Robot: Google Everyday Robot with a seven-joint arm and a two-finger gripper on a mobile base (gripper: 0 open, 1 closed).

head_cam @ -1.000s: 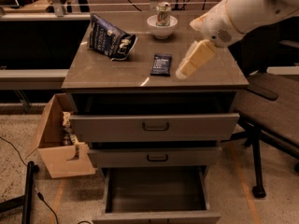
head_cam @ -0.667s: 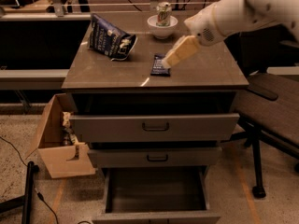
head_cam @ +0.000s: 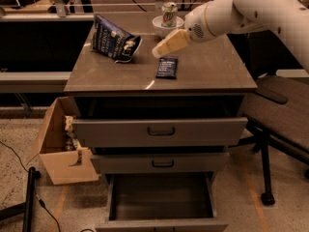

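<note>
One can [head_cam: 169,13] sits in the white bowl [head_cam: 158,25] just behind the gripper [head_cam: 161,48], which is empty, though whether it is open or closed I cannot tell.

We see the claw [head_cam: 159,51] tan-cream on a white arm [head_cam: 251,8], over the table [head_cam: 212,74], just beside the packet [head_cam: 167,66]. Packet: dark navy, pale lettering. Chip bag [head_cam: 111,42]: deep blue, white print. Bowl [head_cam: 161,28] white, can [head_cam: 169,13] silvery. Table top grey-brown, drawers [head_cam: 159,129] grey with dark handles. Cardboard box [head_cam: 65,166] tan. Floor [head_cam: 270,216] speckled beige.
</note>
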